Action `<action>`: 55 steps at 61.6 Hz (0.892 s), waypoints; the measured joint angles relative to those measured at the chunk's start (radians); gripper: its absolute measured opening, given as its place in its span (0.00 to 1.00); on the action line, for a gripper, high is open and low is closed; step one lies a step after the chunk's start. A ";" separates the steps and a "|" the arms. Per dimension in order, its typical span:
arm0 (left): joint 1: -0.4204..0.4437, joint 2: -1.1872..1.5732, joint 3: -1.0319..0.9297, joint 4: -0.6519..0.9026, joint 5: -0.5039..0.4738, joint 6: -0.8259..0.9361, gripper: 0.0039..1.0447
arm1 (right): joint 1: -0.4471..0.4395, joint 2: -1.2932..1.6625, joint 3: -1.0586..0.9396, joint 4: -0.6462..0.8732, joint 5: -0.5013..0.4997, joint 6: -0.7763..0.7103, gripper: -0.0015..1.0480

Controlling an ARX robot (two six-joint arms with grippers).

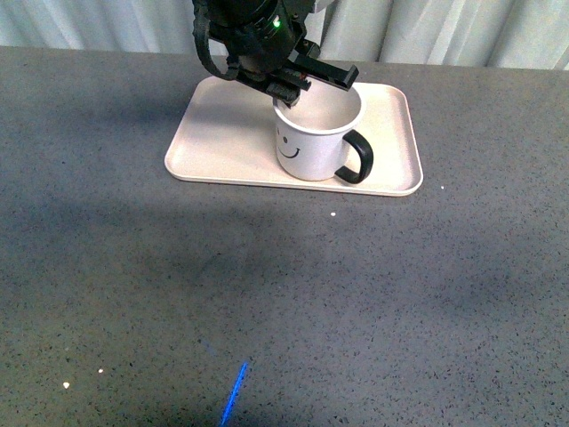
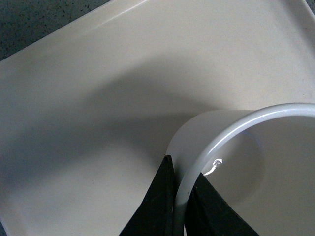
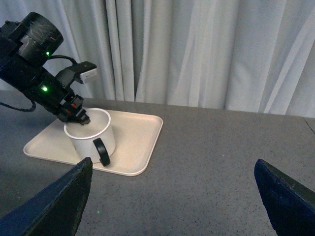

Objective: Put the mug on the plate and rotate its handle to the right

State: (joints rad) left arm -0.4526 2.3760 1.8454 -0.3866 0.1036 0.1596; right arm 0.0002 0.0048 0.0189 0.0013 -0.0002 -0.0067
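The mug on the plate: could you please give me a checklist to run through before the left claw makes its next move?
1. Mug upright, inside the plate rim: ok, standing in the plate's right half.
2. Left claw gripping the mug wall: ok, one finger inside and one outside at the rim in the left wrist view.
3. Handle pointing right: not yet, angled about halfway toward the front.
4. Right claw clear of mug and plate: ok, open and well apart.
5. Mug base resting fully on the plate: ok, sitting flat in the overhead and right wrist views.
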 joint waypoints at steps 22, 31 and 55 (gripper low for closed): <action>-0.003 -0.018 -0.013 0.039 0.024 -0.002 0.66 | 0.000 0.000 0.000 0.000 0.000 0.000 0.91; 0.006 -0.121 -0.113 0.127 0.035 -0.013 0.88 | 0.000 0.000 0.000 0.000 0.000 0.000 0.91; 0.096 -0.543 -0.833 1.134 -0.426 -0.138 0.60 | 0.000 0.000 0.000 0.000 0.000 0.000 0.91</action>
State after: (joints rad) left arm -0.3565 1.8332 1.0122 0.7475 -0.3225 0.0219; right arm 0.0002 0.0048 0.0189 0.0013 -0.0002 -0.0067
